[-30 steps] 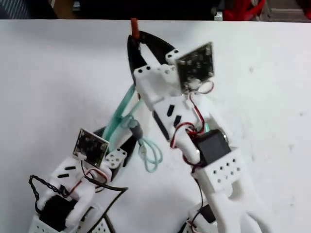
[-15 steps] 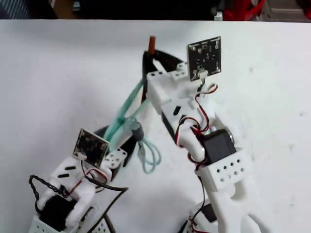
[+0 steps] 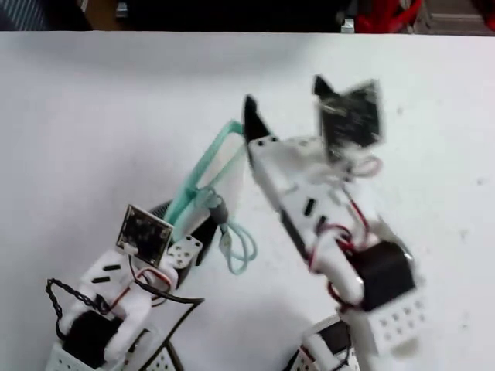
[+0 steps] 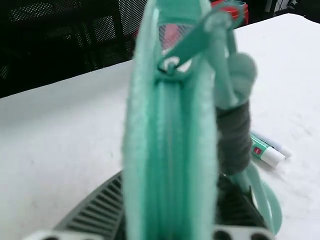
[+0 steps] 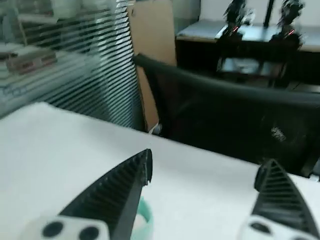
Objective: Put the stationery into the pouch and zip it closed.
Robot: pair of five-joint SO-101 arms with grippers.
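Pouch: the teal pouch (image 3: 203, 166) stands on its edge, mouth upward. Its long axis runs slantwise from the side of the tabletop (image 3: 93, 116) where the arms stand toward the middle.
Left gripper (image 3: 186, 220): clamped on the near end of the pouch, holding it upright.
Right gripper (image 3: 285, 94): jaws wide apart with nothing between them. It hangs just beside the far end of the pouch, one black fingertip close to the rim.
Zip: the pull (image 4: 170, 64) sits toward the near end; I cannot tell from here how far the lips are parted.
Loose stationery: what looks like a white and green marker (image 4: 267, 152) lies flat on the tabletop beside the pouch, on the strap side.
Relation that matters: I judge the free right arm the nearer one. It would have to come down and back from the pouch's far end to reach the marker.
In the way: the looped wrist strap (image 3: 241, 251) with its grey toggle (image 3: 216, 209) trails on the tabletop close to the marker and could snag a finger.
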